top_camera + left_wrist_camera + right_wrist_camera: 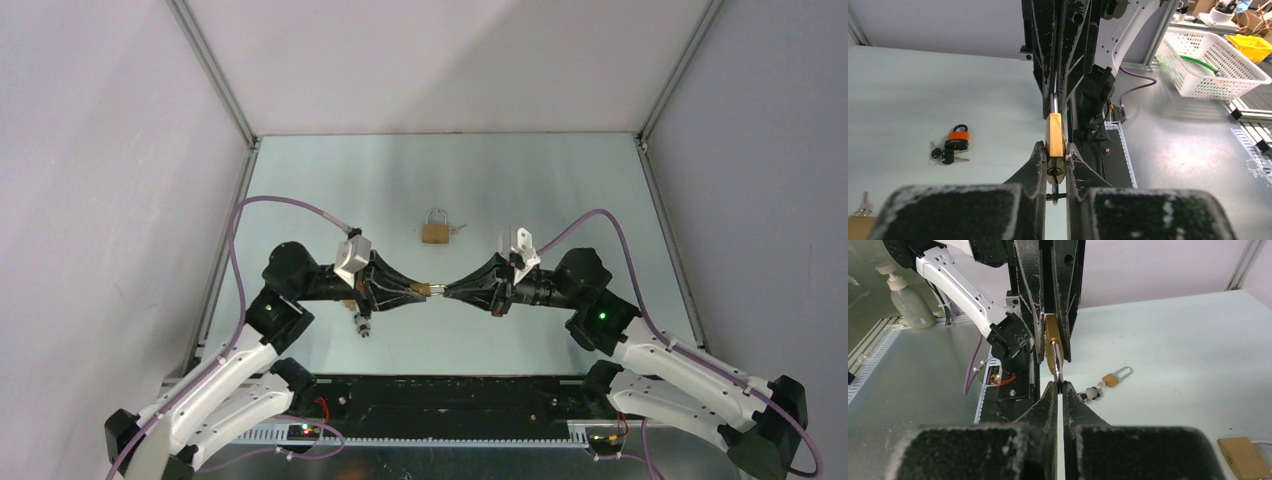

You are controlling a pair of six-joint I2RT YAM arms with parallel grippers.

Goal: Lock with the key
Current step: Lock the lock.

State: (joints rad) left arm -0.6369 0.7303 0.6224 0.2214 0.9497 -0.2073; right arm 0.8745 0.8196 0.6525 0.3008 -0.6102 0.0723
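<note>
One key (1054, 191) under padlock (1054, 135), left wrist only.

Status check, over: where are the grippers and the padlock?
Left gripper shut on padlock body. Right gripper shut on its shackle. Padlock held up between both. Nothing in the way; spare padlock sits clear behind.
</note>
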